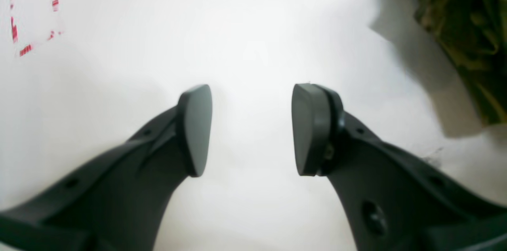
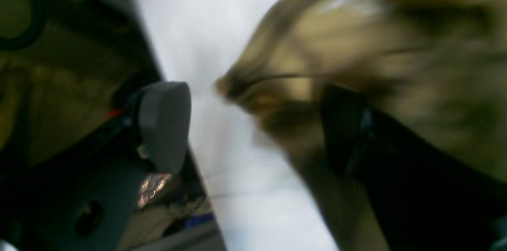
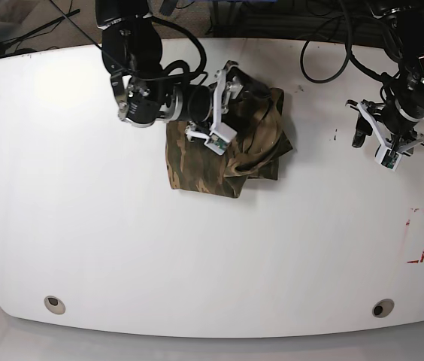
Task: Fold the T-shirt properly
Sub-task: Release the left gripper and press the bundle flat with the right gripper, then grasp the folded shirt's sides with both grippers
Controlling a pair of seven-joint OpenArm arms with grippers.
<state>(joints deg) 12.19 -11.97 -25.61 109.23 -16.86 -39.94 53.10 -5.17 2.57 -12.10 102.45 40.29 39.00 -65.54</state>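
The camouflage T-shirt (image 3: 231,150) lies bunched and partly folded on the white table (image 3: 122,226), near the centre at the back. My right gripper (image 3: 229,109) hovers over its upper part, open. In the blurred right wrist view the cloth (image 2: 396,45) fills the right side, one finger (image 2: 344,124) lies against it and the other finger (image 2: 164,124) stands apart over bare table. My left gripper (image 3: 375,144) is off to the right, away from the shirt. It is open (image 1: 251,92) over bare table with nothing between its pads, and a shirt edge (image 1: 467,25) shows at the top right.
A red dashed rectangle (image 3: 420,235) is marked near the table's right edge, and also shows as red dashes (image 1: 23,49) in the left wrist view. Two round holes (image 3: 55,304) (image 3: 382,307) sit near the front edge. Black cables (image 3: 325,53) trail across the back.
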